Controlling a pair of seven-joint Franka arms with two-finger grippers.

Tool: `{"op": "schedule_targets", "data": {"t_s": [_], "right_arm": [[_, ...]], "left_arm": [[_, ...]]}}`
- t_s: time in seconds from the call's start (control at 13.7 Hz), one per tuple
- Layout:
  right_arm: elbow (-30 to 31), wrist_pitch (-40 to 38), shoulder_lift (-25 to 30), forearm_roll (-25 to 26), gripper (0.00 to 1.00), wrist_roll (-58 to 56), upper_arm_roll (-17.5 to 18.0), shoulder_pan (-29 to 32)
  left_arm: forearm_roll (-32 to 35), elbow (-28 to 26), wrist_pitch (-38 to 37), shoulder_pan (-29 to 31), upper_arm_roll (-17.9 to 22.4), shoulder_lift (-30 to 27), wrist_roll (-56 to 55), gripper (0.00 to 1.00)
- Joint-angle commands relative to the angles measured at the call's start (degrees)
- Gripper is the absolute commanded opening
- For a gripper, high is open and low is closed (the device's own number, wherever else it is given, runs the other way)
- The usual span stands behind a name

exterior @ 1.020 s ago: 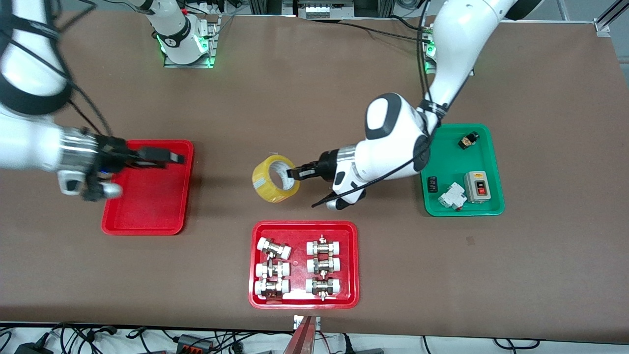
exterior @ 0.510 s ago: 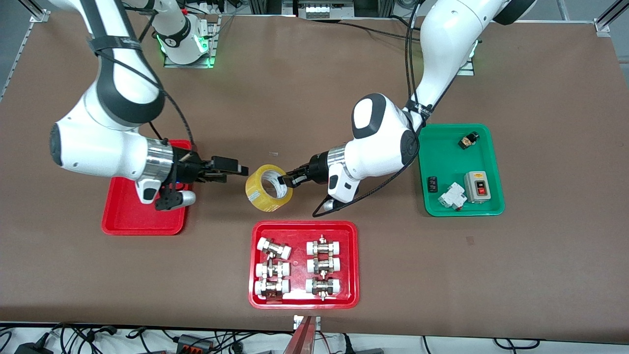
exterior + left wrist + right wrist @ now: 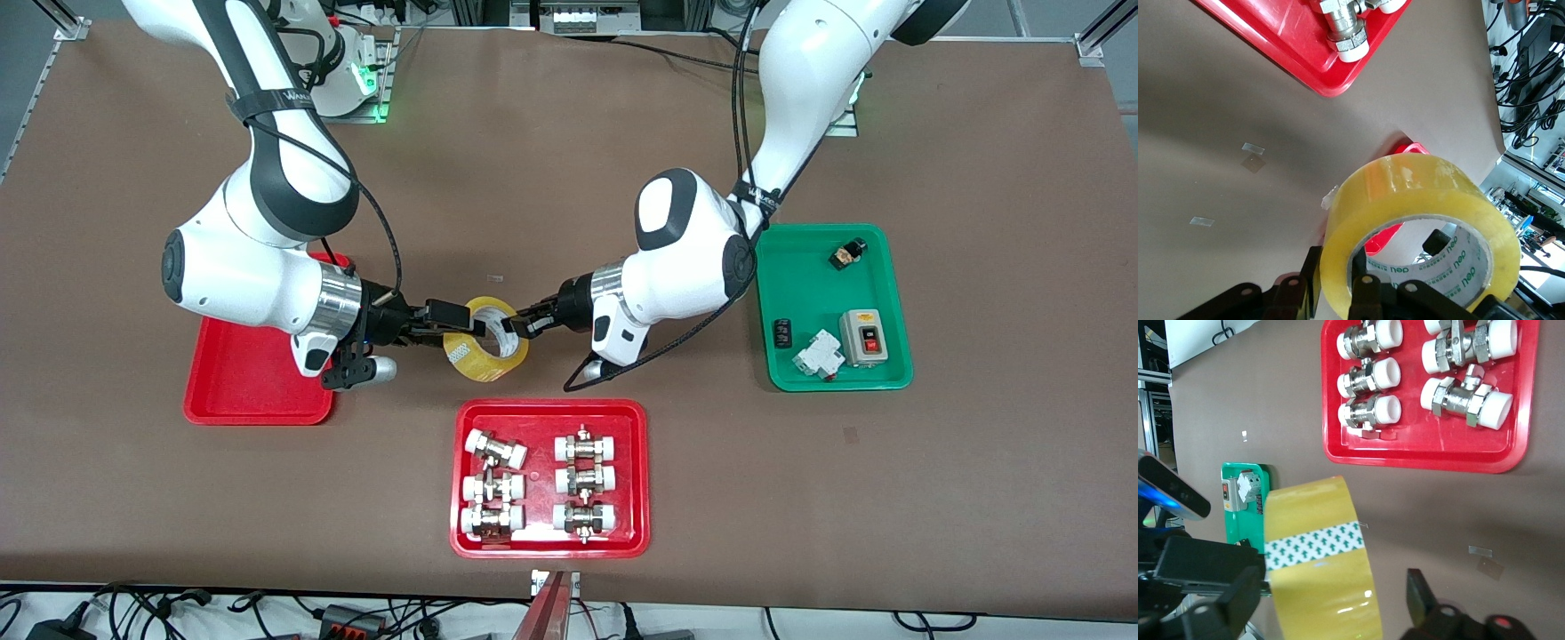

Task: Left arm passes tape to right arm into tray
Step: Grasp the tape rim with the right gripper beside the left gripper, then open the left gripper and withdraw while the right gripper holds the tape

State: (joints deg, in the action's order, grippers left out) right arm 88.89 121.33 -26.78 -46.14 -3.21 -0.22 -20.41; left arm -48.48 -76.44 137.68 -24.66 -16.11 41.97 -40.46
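Observation:
The yellow tape [image 3: 468, 357] hangs in the air over the bare table between the plain red tray [image 3: 240, 402] and the green tray. My left gripper [image 3: 517, 326] is shut on the roll's wall, one finger inside the pale core and one outside, as the left wrist view shows [image 3: 1338, 281]. The roll fills the lower right of that view [image 3: 1405, 193]. My right gripper [image 3: 455, 318] is open at the roll's other rim. In the right wrist view its fingers [image 3: 1328, 595] stand on either side of the tape [image 3: 1318, 587], with a gap on one side.
A red tray with metal-and-white fittings [image 3: 549, 411] lies nearer the front camera than the tape, and shows in both wrist views [image 3: 1271, 40] [image 3: 1418, 457]. A green tray [image 3: 800, 267] with switches and small parts lies toward the left arm's end.
My right arm has swung from over the plain red tray to the tape and now brackets it. My left arm has carried the tape a little toward the right arm's end.

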Motion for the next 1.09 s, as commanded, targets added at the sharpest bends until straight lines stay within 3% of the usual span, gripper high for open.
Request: {"op": "schedule_targets", "data": {"t_s": [0.0, 0.22, 0.44, 0.51, 0.58, 0.66, 0.8, 1.02], "right_arm": [[-0.9, 0.3, -0.1, -0.9, 0.45, -0.7, -0.4, -0.3], [-1.2, 0.3, 0.0, -0.9, 0.03, -0.5, -0.4, -0.4], [-1.2, 0.3, 0.0, -0.9, 0.00, -0.2, -0.4, -0.4], [-1.2, 0.3, 0.1, -0.9, 0.00, -0.1, -0.4, -0.4], [-1.2, 0.3, 0.1, -0.9, 0.00, -0.1, -0.4, -0.4], [-1.2, 0.3, 0.1, -0.9, 0.00, -0.1, -0.4, -0.4], [-1.3, 0.3, 0.2, -0.8, 0.00, -0.2, -0.4, -0.4], [-1.3, -0.2, 0.1, -0.4, 0.00, -1.0, -0.9, 0.6]], "left_arm": [[-1.0, 1.8, 0.2, -0.5, 0.0, 0.9, 0.5, 0.04], [-1.0, 1.8, 0.1, -0.4, 0.0, 0.8, 0.4, 0.05], [-1.1, 1.9, 0.1, 0.0, 0.0, 0.8, 0.4, 0.06], [-0.7, 1.9, -0.3, 0.3, 0.1, 0.3, 0.2, 0.22], [-0.6, 1.5, -0.7, 1.3, 0.4, -0.6, 0.2, 0.92], [-0.6, 0.9, -1.6, 1.6, 0.7, -2.2, 0.1, 1.00], [1.4, -0.1, -6.5, 4.8, 1.8, -4.6, 0.1, 1.00], [19.5, 0.7, -23.7, 13.1, 1.3, -10.1, 0.2, 1.00]]}}
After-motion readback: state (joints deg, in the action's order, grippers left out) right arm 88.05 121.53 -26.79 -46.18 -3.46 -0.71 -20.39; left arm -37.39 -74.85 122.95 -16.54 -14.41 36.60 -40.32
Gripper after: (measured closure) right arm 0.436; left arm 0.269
